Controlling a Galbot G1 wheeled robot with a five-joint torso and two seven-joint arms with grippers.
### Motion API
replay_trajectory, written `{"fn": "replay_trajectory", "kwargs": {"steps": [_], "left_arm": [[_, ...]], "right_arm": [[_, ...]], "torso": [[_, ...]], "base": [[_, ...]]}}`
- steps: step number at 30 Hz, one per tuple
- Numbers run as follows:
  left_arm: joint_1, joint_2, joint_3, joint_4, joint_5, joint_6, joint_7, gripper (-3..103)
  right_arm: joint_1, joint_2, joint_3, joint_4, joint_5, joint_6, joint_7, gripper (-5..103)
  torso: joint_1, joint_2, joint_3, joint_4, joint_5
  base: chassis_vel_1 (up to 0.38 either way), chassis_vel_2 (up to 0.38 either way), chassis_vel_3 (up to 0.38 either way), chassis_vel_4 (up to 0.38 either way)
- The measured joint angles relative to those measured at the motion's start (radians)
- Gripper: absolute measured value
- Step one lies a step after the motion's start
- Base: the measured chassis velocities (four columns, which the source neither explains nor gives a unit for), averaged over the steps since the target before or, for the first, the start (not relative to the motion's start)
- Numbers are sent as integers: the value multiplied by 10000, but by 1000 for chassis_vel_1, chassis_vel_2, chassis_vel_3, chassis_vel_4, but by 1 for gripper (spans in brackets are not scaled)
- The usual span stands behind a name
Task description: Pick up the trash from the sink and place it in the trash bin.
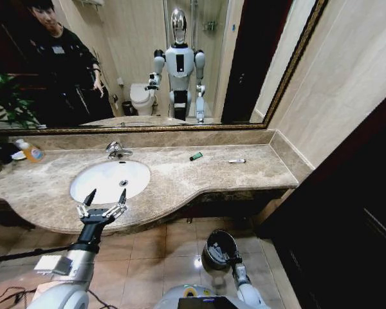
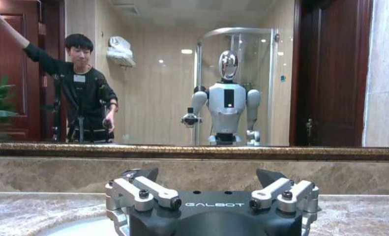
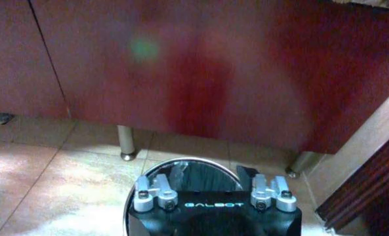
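Just ahead of the left gripper, which is hovering wide open and empty at the front edge of the marble surface, the white sink is lying bare, while a dark green block and a thin white stick are sitting well off to its right, near the mirror. The right gripper is hanging low over the trash bin, parted and carrying nothing. The robot seems to be between pickups, so the next move is calling for a reach across to the block.
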Motion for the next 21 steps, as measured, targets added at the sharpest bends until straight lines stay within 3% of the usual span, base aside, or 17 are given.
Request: {"fn": "replay_trajectory", "kwargs": {"steps": [8,11,21], "left_arm": [[0,0,0,0,0,0,0,100],[0,0,0,0,0,0,0,100],[0,0,0,0,0,0,0,100]], "right_arm": [[-112,66,-17,332,-12,-177,0,95],[-114,60,-12,414,8,-230,-1,100],[-495,-25,47,1371,465,-483,-10,100]], "torso": [[0,0,0,0,0],[0,0,0,0,0],[0,0,0,0,1]], "base": [[0,0,0,0],[0,0,0,0],[0,0,0,0]]}}
